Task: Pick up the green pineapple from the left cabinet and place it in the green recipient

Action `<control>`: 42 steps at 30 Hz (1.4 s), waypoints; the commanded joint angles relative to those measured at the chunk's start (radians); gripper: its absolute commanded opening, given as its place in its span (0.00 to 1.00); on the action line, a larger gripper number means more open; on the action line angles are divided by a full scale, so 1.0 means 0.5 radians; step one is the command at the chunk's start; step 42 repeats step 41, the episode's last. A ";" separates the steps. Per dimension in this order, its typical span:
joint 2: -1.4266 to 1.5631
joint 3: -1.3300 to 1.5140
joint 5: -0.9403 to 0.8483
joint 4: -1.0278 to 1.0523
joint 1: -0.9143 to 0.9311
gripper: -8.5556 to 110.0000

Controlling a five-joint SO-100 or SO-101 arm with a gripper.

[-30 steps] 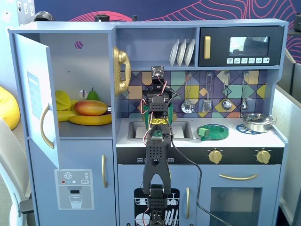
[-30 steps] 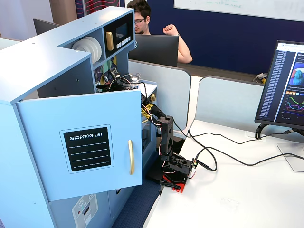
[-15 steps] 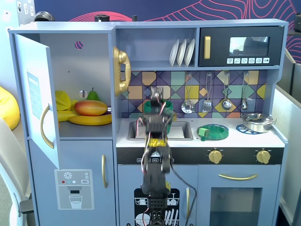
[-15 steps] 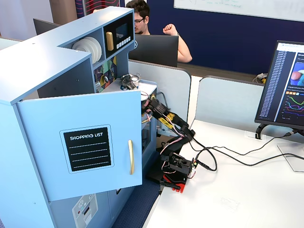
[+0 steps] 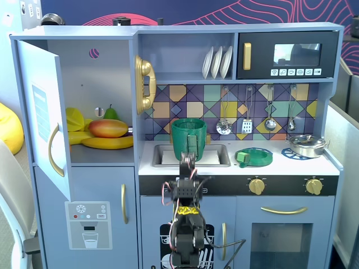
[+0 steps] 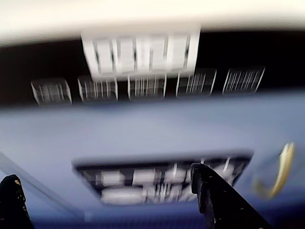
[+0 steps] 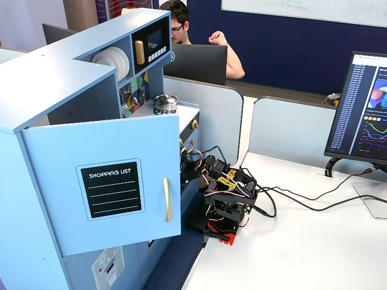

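Observation:
The left cabinet (image 5: 106,78) stands open, its door (image 5: 42,112) swung out to the left. On its shelf lie a mango (image 5: 108,128), a banana (image 5: 106,143) and a green pear (image 5: 110,114). I see no green pineapple; it is hidden or out of view. The green recipient (image 5: 189,139) stands upright in the sink. My gripper (image 5: 188,159) sits low on the folded arm in front of the counter, just below the recipient. In the blurred wrist view my gripper (image 6: 107,191) is open and empty, its black fingers (image 6: 214,200) wide apart.
A flat green dish (image 5: 253,157) and a steel pan (image 5: 307,144) sit on the counter to the right. A gold phone (image 5: 145,84) hangs beside the cabinet. From the side, the open door (image 7: 103,181) juts out to the left of the arm (image 7: 227,193) and its cables (image 7: 290,196).

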 commanded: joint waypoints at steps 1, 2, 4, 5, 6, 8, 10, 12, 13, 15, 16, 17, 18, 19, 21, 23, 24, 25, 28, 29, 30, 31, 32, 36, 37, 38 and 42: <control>0.153 0.291 0.058 -0.012 -0.034 0.40; 0.181 0.371 0.046 0.015 -0.031 0.39; 0.239 0.482 0.058 0.129 -0.028 0.38; 0.239 0.525 0.064 0.190 -0.021 0.36; 0.239 0.558 0.095 0.264 -0.006 0.35; 0.242 0.561 0.242 0.491 -0.012 0.32; 0.242 0.561 0.304 0.699 -0.015 0.27; 0.242 0.561 0.362 0.859 -0.015 0.21; 0.242 0.561 0.393 0.920 -0.015 0.17; 0.242 0.561 0.497 1.049 -0.015 0.11; 0.245 0.561 0.552 1.120 -0.015 0.08; 0.245 0.561 0.577 1.200 -0.012 0.07; 0.245 0.561 0.617 1.236 -0.009 0.07; 0.245 0.561 0.669 1.230 -0.009 0.07; 0.245 0.561 0.693 1.227 -0.009 0.07; 0.245 0.561 0.684 1.227 -0.009 0.15; 0.245 0.561 0.666 1.227 -0.009 0.19; 0.245 0.561 0.635 1.233 -0.009 0.20; 0.245 0.561 0.574 1.239 -0.009 0.20; 0.245 0.561 0.568 1.239 -0.009 0.20; 0.245 0.561 0.568 1.239 -0.009 0.20; 0.245 0.561 0.568 1.239 -0.009 0.20; 0.245 0.561 0.568 1.239 -0.009 0.20; 0.245 0.561 0.558 1.239 -0.012 0.20; 0.245 0.561 0.558 1.239 -0.012 0.20; 0.245 0.561 0.555 1.239 -0.009 0.20; 0.245 0.561 0.552 1.239 0.000 0.19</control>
